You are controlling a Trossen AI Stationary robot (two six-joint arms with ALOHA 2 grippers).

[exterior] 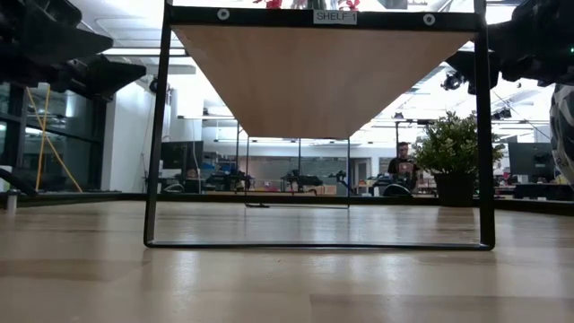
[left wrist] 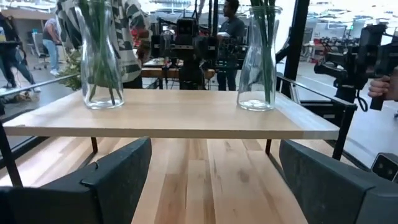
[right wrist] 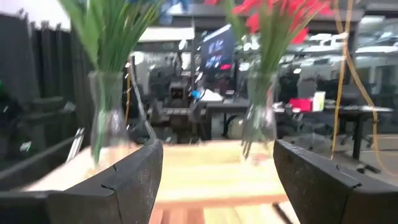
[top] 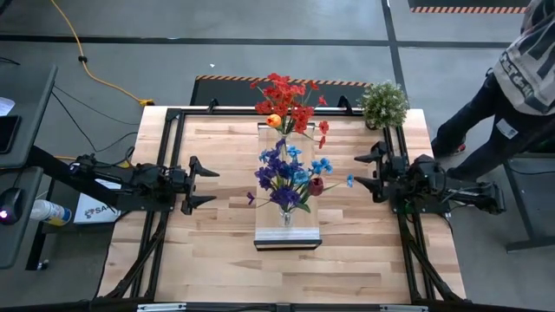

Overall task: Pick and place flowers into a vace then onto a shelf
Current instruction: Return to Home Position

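Placement looks complete: the red-and-orange artificial flowers point(top: 286, 97) stand in the far clear glass vase point(left wrist: 101, 68) and the blue-and-purple artificial flowers point(top: 290, 172) in the near clear glass vase point(left wrist: 258, 68), both vases upright on the long, raised light-wood shelf point(top: 270, 227). Your left gripper point(top: 212, 185) and right gripper point(top: 357, 171) flank the shelf, apart from it, each with fingers spread and holding nothing. Judged from this, you are in the homing step, which calls for drawing both arms back to rest without brushing shelf or stems.

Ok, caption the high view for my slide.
Two vases of flowers on the shelf; left gripper and right gripper open alongside.
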